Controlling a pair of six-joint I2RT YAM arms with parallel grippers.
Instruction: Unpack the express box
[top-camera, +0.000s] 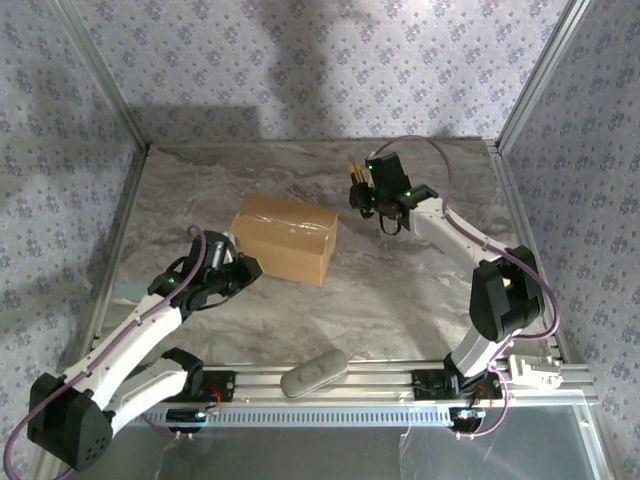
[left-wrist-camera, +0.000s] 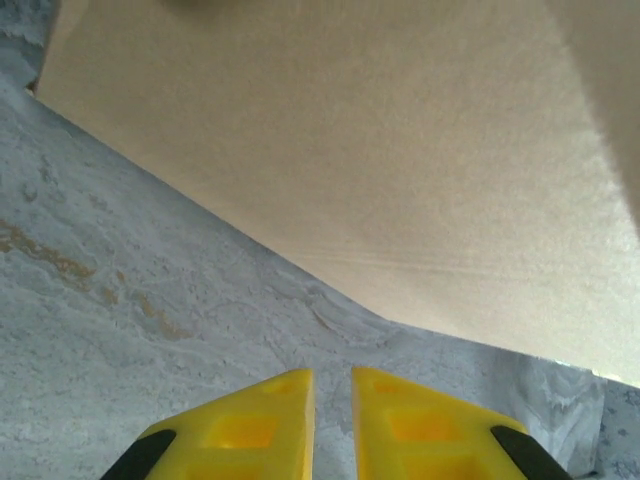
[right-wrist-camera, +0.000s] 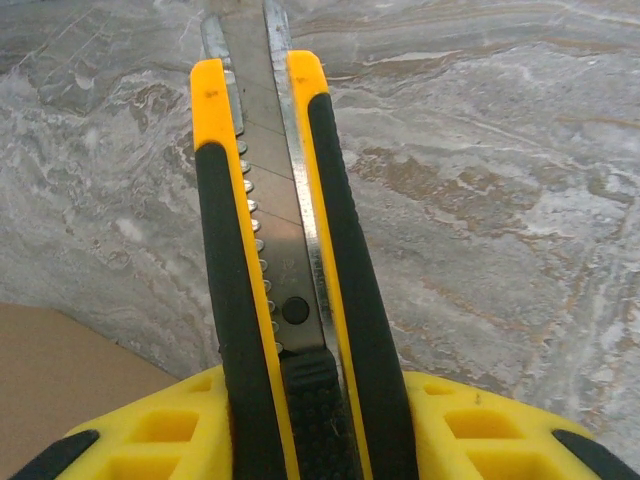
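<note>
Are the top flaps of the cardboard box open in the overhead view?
No, the express box has its top flaps lying flat and closed.

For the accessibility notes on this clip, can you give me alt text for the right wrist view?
A yellow-and-black utility knife, segmented blade showing, is clamped in the right gripper and points away over the grey marbled table. A corner of the brown express box shows at lower left.

A marbled grey-and-tan tabletop carries the closed brown express box lying flat, and nearer than the box a pale grey oval object rests at the front rail.
</note>
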